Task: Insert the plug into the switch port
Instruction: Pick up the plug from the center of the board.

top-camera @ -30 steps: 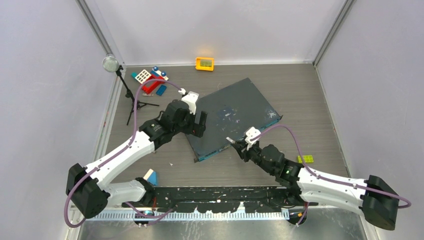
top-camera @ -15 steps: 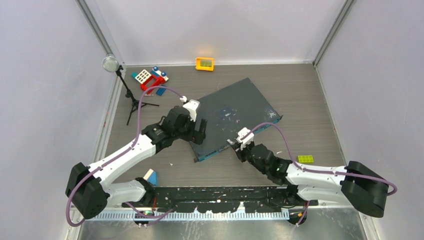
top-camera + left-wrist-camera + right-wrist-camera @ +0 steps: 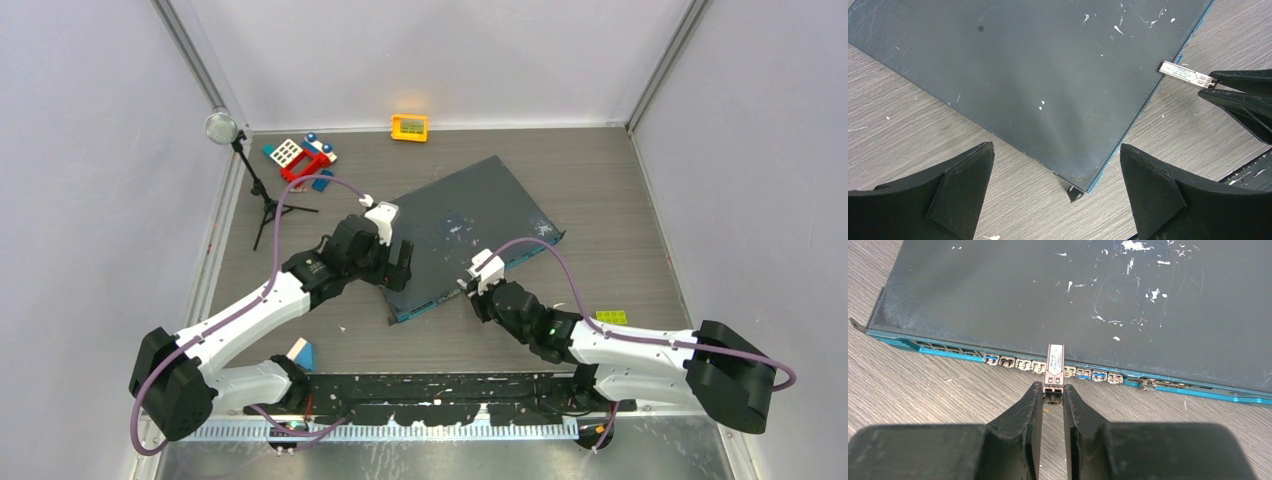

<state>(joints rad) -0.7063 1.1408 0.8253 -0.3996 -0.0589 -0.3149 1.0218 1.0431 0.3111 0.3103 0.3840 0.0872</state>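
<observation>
The switch (image 3: 465, 225) is a flat dark-grey box with white scuffs, lying askew mid-table. Its teal front face (image 3: 948, 351) carries a row of small ports (image 3: 1023, 363). My right gripper (image 3: 1053, 390) is shut on the rear end of a silver plug (image 3: 1054, 365). The plug (image 3: 1184, 74) points at the port row, its tip at the front edge and nearly all its length outside. The left gripper (image 3: 1056, 147) hangs open above the switch's near-left corner (image 3: 1083, 185), holding nothing.
A small orange-yellow box (image 3: 409, 127) sits at the back wall. Toy bricks (image 3: 300, 160) and a small tripod lamp (image 3: 222, 127) stand back left. A green brick (image 3: 611, 318) lies by the right arm, a blue-and-white block (image 3: 303, 352) near the left base.
The right arm lowered the plug to the switch's front edge. The left gripper shifted slightly nearer, over the switch's corner, still open.
</observation>
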